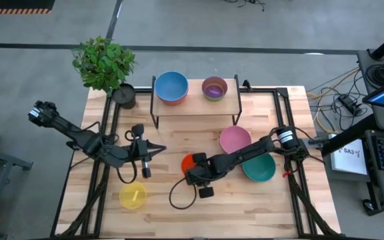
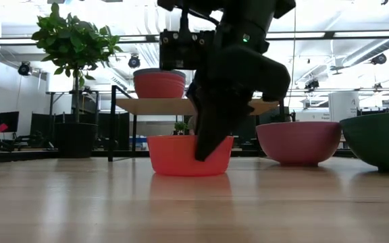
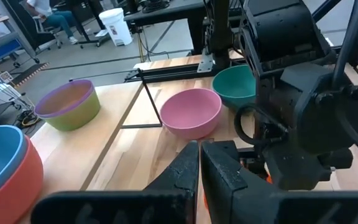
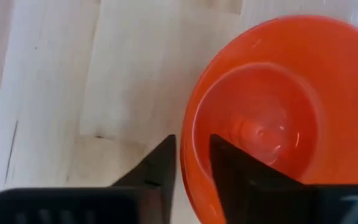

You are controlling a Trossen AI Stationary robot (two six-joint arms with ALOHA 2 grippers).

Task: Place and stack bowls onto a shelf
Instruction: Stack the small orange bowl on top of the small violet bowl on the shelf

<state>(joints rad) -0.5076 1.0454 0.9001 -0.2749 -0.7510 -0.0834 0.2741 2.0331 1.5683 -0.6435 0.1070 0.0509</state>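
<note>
Orange bowl (image 4: 272, 118) sits right under my right wrist, and my right gripper (image 4: 193, 163) straddles its rim, one dark finger (image 4: 156, 163) outside on the wooden tabletop (image 1: 199, 217) side and the other inside the bowl; the gap between them is narrow, still closing and wider than the bowl's wall. From table height the bowl (image 2: 189, 154) stands flat on the wood with my right gripper (image 2: 211, 138) coming down over it. From above, this bowl (image 1: 188, 162) lies near the table's middle, just beside the pink bowl (image 1: 235, 139), with the teal bowl (image 1: 259, 167) a little farther toward my right arm's base. My left gripper (image 1: 151, 151) hangs near the table's middle, close to the orange bowl but apart from it, its two fingers (image 3: 185, 171) pressed nearly together and holding nothing. On the shelf (image 1: 195, 103) at the far side, the blue bowl (image 1: 171, 85) sits nested in the red bowl (image 3: 23, 180), and beside that stack the purple bowl (image 1: 214, 86) sits nested in the green bowl (image 3: 73, 115). Nearer my left arm, the yellow bowl (image 1: 133, 196) rests alone on the tabletop. At the far left corner stands a potted plant (image 1: 104, 63) in a dark pot (image 1: 124, 95).
</note>
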